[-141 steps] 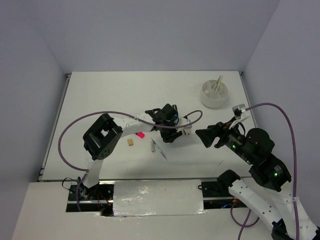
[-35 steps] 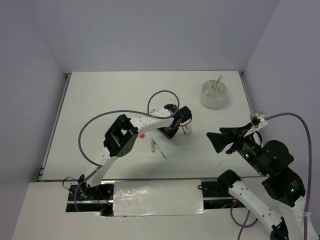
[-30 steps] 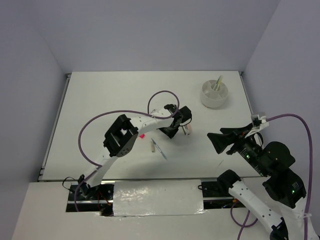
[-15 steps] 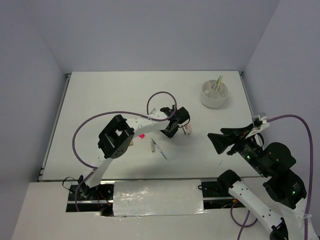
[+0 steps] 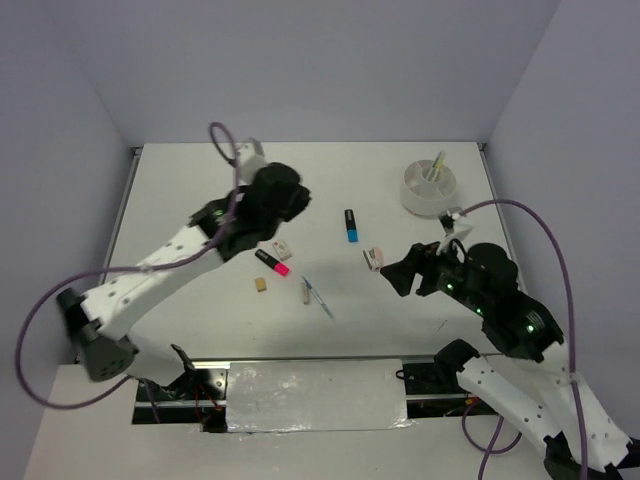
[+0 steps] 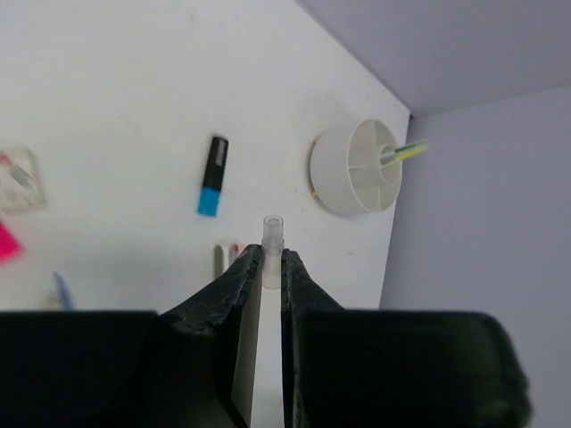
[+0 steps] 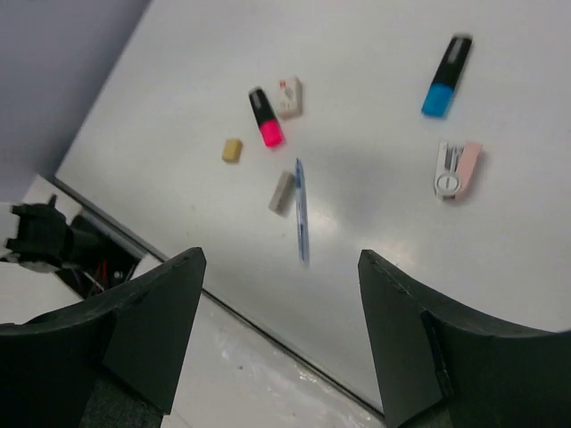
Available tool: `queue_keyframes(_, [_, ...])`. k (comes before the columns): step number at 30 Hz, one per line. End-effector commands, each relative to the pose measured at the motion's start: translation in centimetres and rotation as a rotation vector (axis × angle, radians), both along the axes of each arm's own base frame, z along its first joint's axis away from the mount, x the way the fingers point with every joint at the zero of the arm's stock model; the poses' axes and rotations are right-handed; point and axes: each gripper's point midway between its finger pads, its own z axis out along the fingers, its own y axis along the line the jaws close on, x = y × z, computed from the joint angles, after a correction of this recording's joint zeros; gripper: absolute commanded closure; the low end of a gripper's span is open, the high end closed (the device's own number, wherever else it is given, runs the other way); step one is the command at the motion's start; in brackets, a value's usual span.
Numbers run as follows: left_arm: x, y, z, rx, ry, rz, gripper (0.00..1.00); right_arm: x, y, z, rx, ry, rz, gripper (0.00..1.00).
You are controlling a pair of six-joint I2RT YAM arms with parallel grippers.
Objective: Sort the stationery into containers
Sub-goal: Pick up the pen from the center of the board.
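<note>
Short clear plastic tube [image 6: 272, 250], pinched between the nearly closed jaws of the left gripper [image 6: 266, 267], is held well short of the bowl [image 6: 328, 178]; carriage above a bowl compartment, then release, is judged to be required next

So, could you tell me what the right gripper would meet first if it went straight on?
Probably the thin blue pen, which lies on the table just ahead of the right gripper and its open jaws, though depth is unclear.

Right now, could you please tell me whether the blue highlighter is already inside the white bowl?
No, the blue highlighter lies on the bare table, clearly apart from the white bowl.
</note>
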Motion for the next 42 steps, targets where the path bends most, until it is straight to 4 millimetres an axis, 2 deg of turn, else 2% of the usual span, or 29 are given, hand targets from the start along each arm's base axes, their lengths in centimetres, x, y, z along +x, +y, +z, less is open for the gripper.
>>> queue_keyframes(1, [-0.8,5.9,3.5,0.189,-0.19,-0.134,1.0,1.7,2.7,-2.6,-0.008,0.107,0.056,0.24])
queue_keyframes(2, [-1.2,7.3,4.4,0.199,-0.236,-0.162,0.98,2.1,3.5,-3.0,-0.003,0.121,0.079,0.24])
queue_keyframes(3, [-3.0,8.9,5.4,0.194,-0.293,-0.202,0.96,2.4,4.1,-4.2,-0.014,0.159,0.091,0.25])
queue_keyframes(4, [-4.2,8.7,6.1,0.227,-0.354,-0.314,0.96,2.7,5.4,-5.8,-0.043,0.214,0.12,0.26])
queue_keyframes(5, [-5.1,9.7,6.5,0.249,-0.388,-0.345,0.95,3.4,6.0,-6.4,-0.062,0.211,0.104,0.26])
queue_keyframes(6, [-7.1,11.1,7.2,0.287,-0.445,-0.38,0.94,3.7,6.6,-7.0,-0.089,0.22,0.099,0.26])
queue_keyframes(7, [-8.5,11.2,7.0,0.298,-0.455,-0.441,0.94,3.7,8.0,-8.9,-0.151,0.261,0.117,0.26])
queue_keyframes(8, [-10.1,12.2,7.5,0.302,-0.49,-0.458,0.94,4.3,8.4,-9.5,-0.183,0.26,0.101,0.27])
queue_keyframes(9, [-11.0,12.7,7.4,0.31,-0.494,-0.472,0.95,4.6,9.1,-9.6,-0.201,0.261,0.112,0.26])
queue_keyframes(10, [-11.7,13.2,7.2,0.321,-0.495,-0.481,0.95,4.9,9.9,-11.3,-0.253,0.29,0.113,0.27])
queue_keyframes(12, [-13.1,14.3,6.3,0.347,-0.483,-0.497,0.97,6.1,10.2,-12.1,-0.296,0.277,0.074,0.27])
queue_keyframes(13, [-13.4,14.6,5.9,0.361,-0.474,-0.504,0.98,6.5,10.5,-13.3,-0.328,0.294,0.068,0.27])
queue_keyframes(16, [-13.5,16.5,3.6,0.429,-0.402,-0.45,1.0,6.6,11.6,-14.6,-0.375,0.293,0.1,0.29])
queue_keyframes(17, [-13.5,17.2,2.5,0.452,-0.37,-0.43,1.0,6.2,12.3,-15.6,-0.407,0.298,0.134,0.31])
queue_keyframes(18, [-13.3,17.9,2.3,0.473,-0.362,-0.393,1.0,6.1,12.6,-16.2,-0.425,0.293,0.147,0.37])
queue_keyframes(20, [-13.5,18.4,1.5,0.485,-0.359,-0.383,1.0,6.3,13.1,-17.5,-0.457,0.303,0.154,0.41])
queue_keyframes(24, [-13.7,18.8,0.9,0.49,-0.394,-0.373,1.0,6.2,14.2,-18.7,-0.492,0.292,0.19,0.47])
queue_keyframes(25, [-13.6,18.9,0.9,0.488,-0.407,-0.362,1.0,6.3,14.4,-18.9,-0.505,0.289,0.19,0.48])
queue_keyframes(28, [-13.7,19.0,-0.5,0.489,-0.403,-0.359,1.0,6.7,14.8,-19.8,-0.548,0.292,0.191,0.49])
queue_keyframes(32, [-13.8,19.2,-1.3,0.489,-0.384,-0.354,1.0,6.8,15.8,-21.3,-0.57,0.316,0.207,0.5])
queue_keyframes(33, [-13.8,19.3,-1.4,0.488,-0.382,-0.354,1.0,6.6,15.9,-22.2,-0.594,0.33,0.212,0.5])
queue_keyframes(35, [-13.9,19.2,-1.6,0.486,-0.379,-0.355,1.0,7.1,16.4,-22.4,-0.604,0.331,0.203,0.5])
queue_keyframes(37, [-13.9,19.2,-1.8,0.484,-0.375,-0.357,1.0,7.1,16.2,-23.8,-0.651,0.362,0.193,0.5])
queue_keyframes(42, [-14.0,19.2,-1.9,0.484,-0.372,-0.359,1.0,7.0,16.4,-25.1,-0.672,0.384,0.179,0.51])
